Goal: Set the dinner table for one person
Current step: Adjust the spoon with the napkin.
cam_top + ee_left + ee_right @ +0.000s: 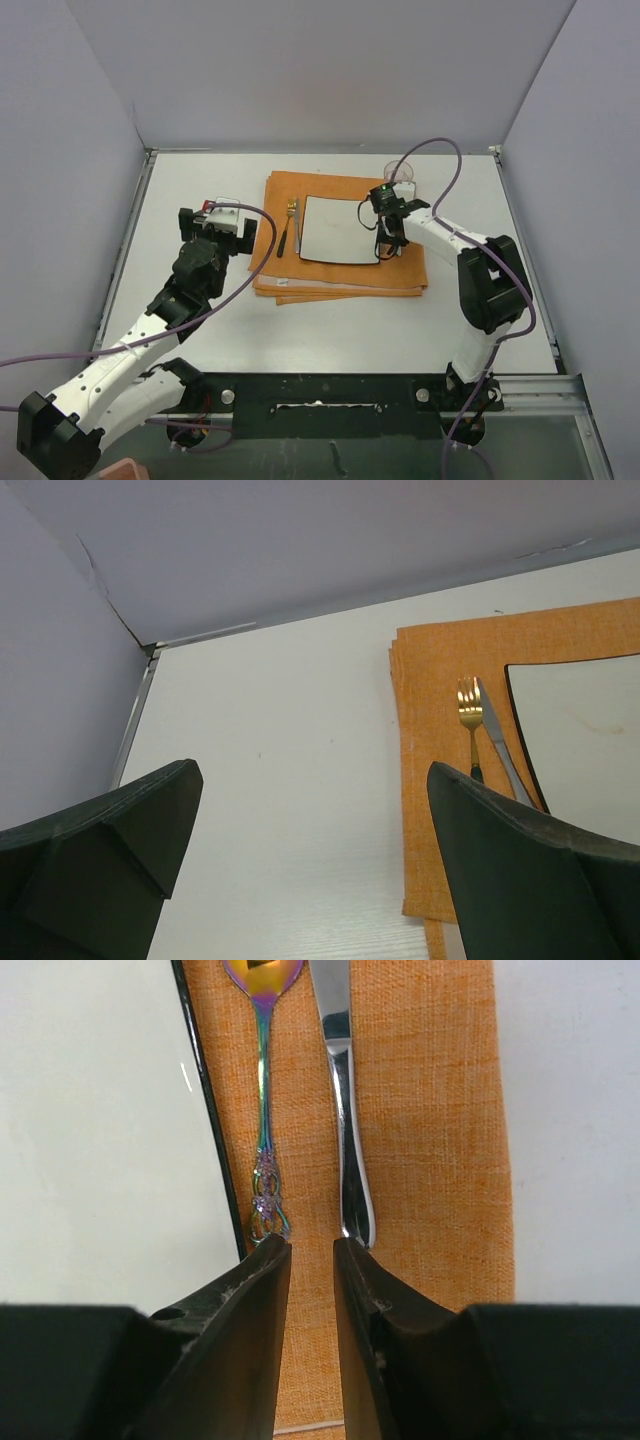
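- Dinner table surface (330,330) spreads out beneath both arms, white and matte, running under and well past each hand on every side.
- Left hand (222,232) hangs above a bare patch of it, fingers spread wide and nothing between them. The wrist view confirms it: only white surface (300,780) and the edge of the orange cloth show between the two dark fingers (130,830).
- Off to that hand's right lies the orange cloth (430,780). On it sit a gold fork (470,715) and a silver knife (500,745), side by side, tips pointing away from the hand.
- Just beyond those two is the square white plate (590,740), dark-rimmed, lying flat on the cloth.
- Over to the right hand (388,238): it is low over the orange cloth (330,185), at the plate's (335,228) far side from the fork (292,212).
- Its fingers are pinched nearly together, just a thin slit between them (312,1245), and nothing is caught in it.
- Straight ahead of those fingertips, two pieces lie parallel on the cloth (430,1110): an iridescent spoon (262,1090) and a second knife (345,1110).
- Their handle ends come right up to the fingertips; whether they touch, I cannot tell.
- Plate (100,1110) is on this hand's left, bare surface (580,1110) on its right.
- A clear glass (400,170) stands past the hand, at the cloth's far corner.
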